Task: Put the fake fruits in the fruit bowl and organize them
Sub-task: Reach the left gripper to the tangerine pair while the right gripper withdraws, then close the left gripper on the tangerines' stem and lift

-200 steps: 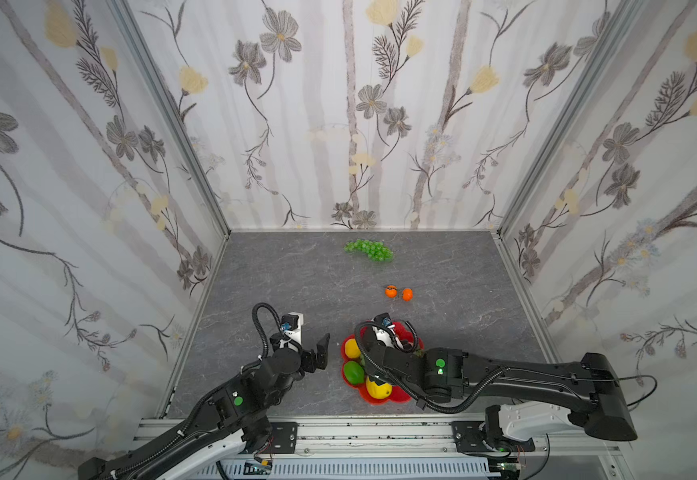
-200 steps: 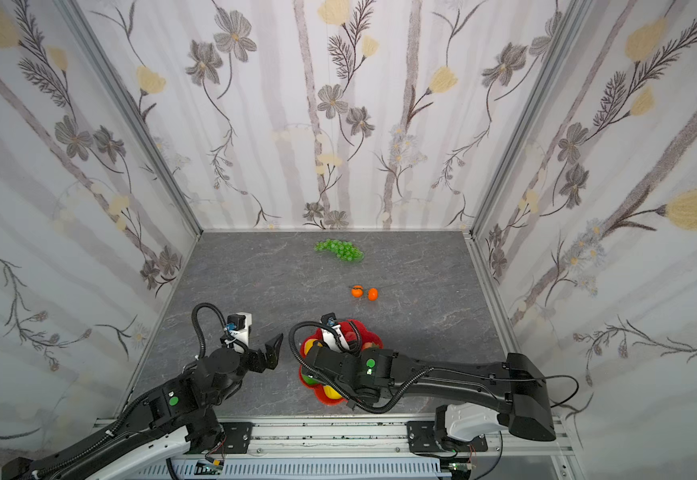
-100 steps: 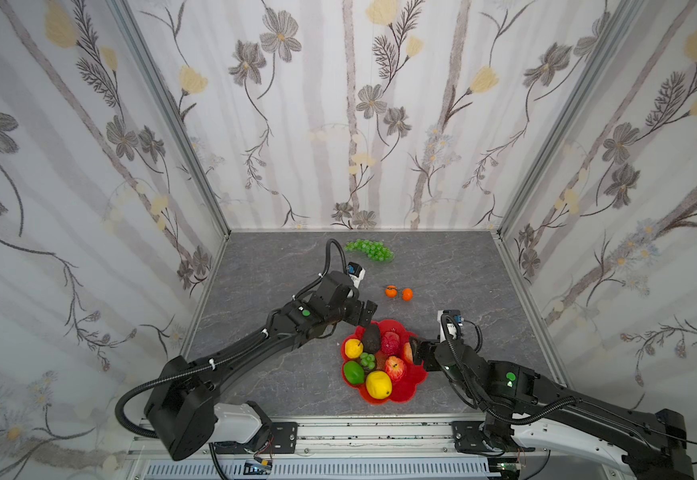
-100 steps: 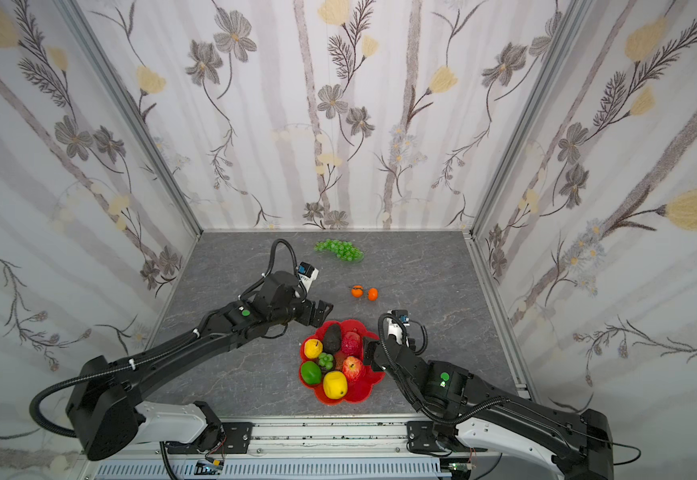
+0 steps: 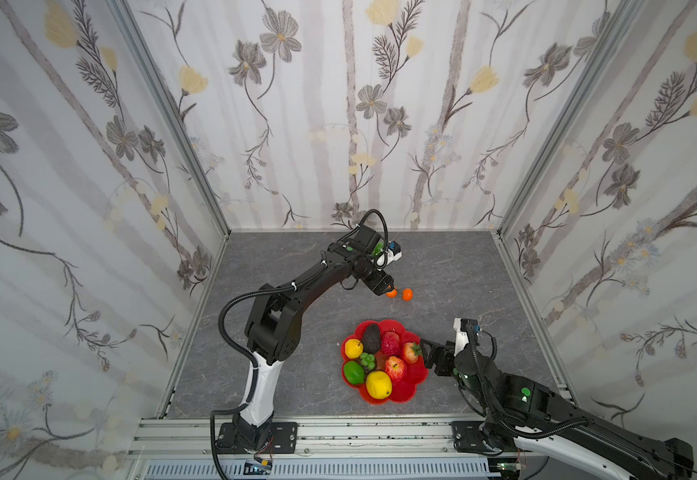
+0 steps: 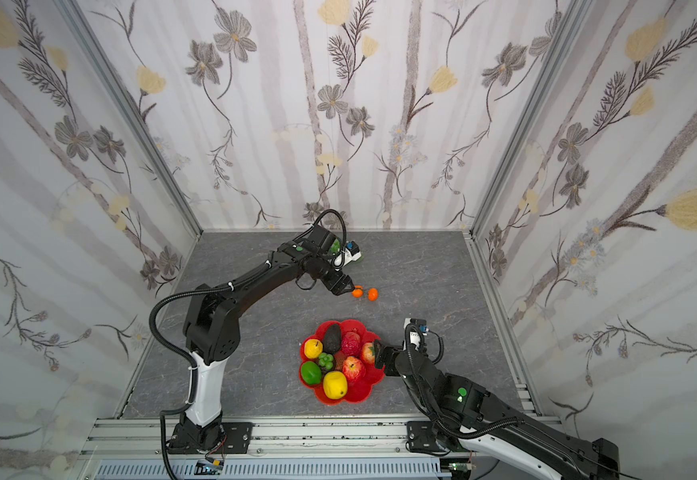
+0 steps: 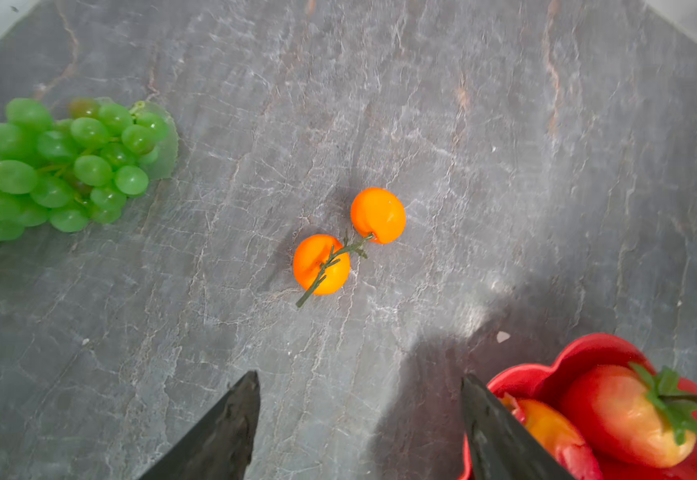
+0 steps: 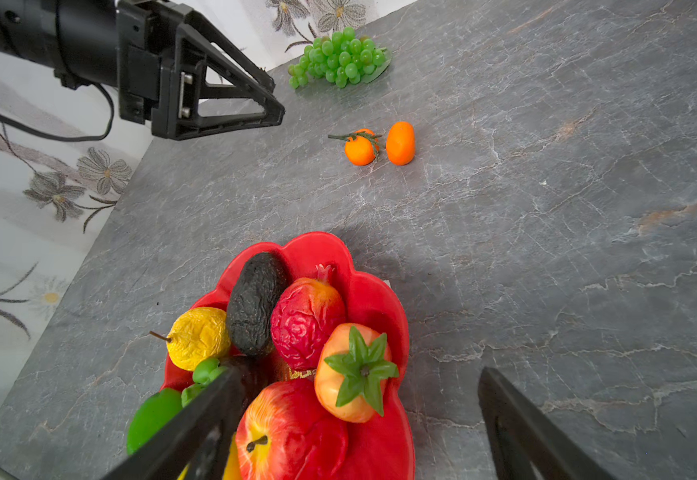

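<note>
right gripper (image 5: 431,356): hovering with jaws spread wide, gripping nothing.
bowl (image 8: 376,299): sitting just below the right gripper, one finger over its fruits (image 8: 305,320).
left gripper (image 5: 385,287): hanging wide apart, empty.
oranges (image 7: 322,266): lying on the table (image 7: 505,166) just ahead of the left gripper, joined by a stem.
grapes (image 7: 56,166): lying beyond the left gripper, off to one side.

Bench (image 5: 442,270) with a bowl (image 5: 406,392) holding fruits (image 5: 378,384) near the front middle. Two oranges (image 5: 407,294) lie behind the bowl, well apart from it. Grapes (image 8: 340,56) lie farther back, near the rear wall. Left tool (image 5: 389,287) hangs just beside the oranges; right tool (image 5: 425,353) sits at the bowl's right rim
</note>
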`<state>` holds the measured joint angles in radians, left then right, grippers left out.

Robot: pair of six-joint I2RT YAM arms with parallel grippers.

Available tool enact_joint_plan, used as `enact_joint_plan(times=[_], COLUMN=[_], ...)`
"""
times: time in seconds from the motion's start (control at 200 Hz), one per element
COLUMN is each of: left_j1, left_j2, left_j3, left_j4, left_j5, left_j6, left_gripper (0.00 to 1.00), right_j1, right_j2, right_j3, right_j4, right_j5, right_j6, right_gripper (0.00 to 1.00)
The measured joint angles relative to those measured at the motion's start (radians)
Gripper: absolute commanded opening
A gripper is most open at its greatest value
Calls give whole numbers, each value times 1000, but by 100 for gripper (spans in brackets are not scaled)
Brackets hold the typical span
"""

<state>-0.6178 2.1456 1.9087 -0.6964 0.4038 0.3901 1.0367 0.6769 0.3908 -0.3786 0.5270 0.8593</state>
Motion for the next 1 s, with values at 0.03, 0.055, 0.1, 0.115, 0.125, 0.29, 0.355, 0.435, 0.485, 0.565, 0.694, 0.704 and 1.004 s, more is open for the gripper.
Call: enact_joint_plan(times=[0.03,0.055,0.1,0.115,0.125,0.29,0.355,0.435,0.485,0.565,0.694,0.704,1.004], left_j1=[5,10,17,20,21,30,30,30,30,30,30,30,11], left_j2=[31,54,92,106,111,204,235,275,300,340,370,371,405], left_j3=[43,74,126,145,153,272,308,350,378,429,462,462,468], left_j4=[-34,-58,-96,-108,-114,-191,-205,-217,-224,-241,-260,-261,-261], left_j5=[7,12,22,24,26,56,64,64,64,63,60,60,48], left_j6=[28,50,87,100,105,212,242,272,287,314,337,338,373], left_gripper=[70,69,68,68,68,62,58,48,43,40,40,40,31], right_j1=[-2,-5,-7,-8,-9,-19,-23,-26,-28,-30,-36,-36,-47], right_j2=[-3,-4,-6,-8,-8,-5,0,8,11,18,32,32,47], right_j3=[-2,-5,-9,-10,-11,-21,-23,-26,-28,-30,-30,-30,-30], right_j4=[2,7,13,15,16,22,23,28,30,31,37,37,45], right_j5=[-4,-5,-6,-6,-8,-23,-24,-24,-28,-32,-40,-42,-56], right_j6=[0,0,0,0,0,0,0,1,3,4,11,11,11], right_gripper=[89,89,90,90,90,90,90,90,90,91,91,91,92])
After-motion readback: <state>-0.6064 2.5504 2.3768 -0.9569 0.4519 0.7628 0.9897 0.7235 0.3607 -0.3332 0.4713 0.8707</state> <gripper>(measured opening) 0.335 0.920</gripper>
